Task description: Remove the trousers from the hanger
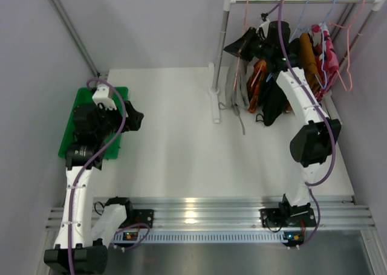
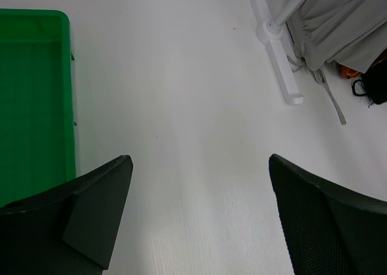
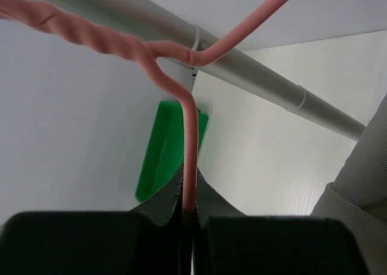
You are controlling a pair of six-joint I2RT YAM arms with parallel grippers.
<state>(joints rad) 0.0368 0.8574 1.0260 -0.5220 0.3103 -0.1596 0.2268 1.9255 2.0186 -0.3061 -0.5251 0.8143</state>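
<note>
The light grey trousers (image 1: pixel 233 90) hang at the left end of the rack, their drawstring (image 1: pixel 242 125) dangling to the table. The salmon-pink hanger (image 1: pixel 245 14) hooks over the rail above them. My right gripper (image 1: pixel 240 45) is shut on the hanger's wire (image 3: pixel 189 130) just below its twisted neck, under the rail (image 3: pixel 260 75); the right gripper (image 3: pixel 188 187) shows the wire pinched between its pads. Grey trouser fabric (image 3: pixel 363 184) is at the right edge. My left gripper (image 1: pixel 136 119) is open and empty, and hovers over the bare table (image 2: pixel 199 160) far left of the trousers (image 2: pixel 344 21).
A green tray (image 1: pixel 94 121) lies at the table's left, beside the left gripper. The rack's white post and foot (image 1: pixel 215 93) stand next to the trousers. Black, orange and pink-patterned garments (image 1: pixel 302 63) hang on light blue and pink hangers (image 1: pixel 329 15) further right. Walls close both sides.
</note>
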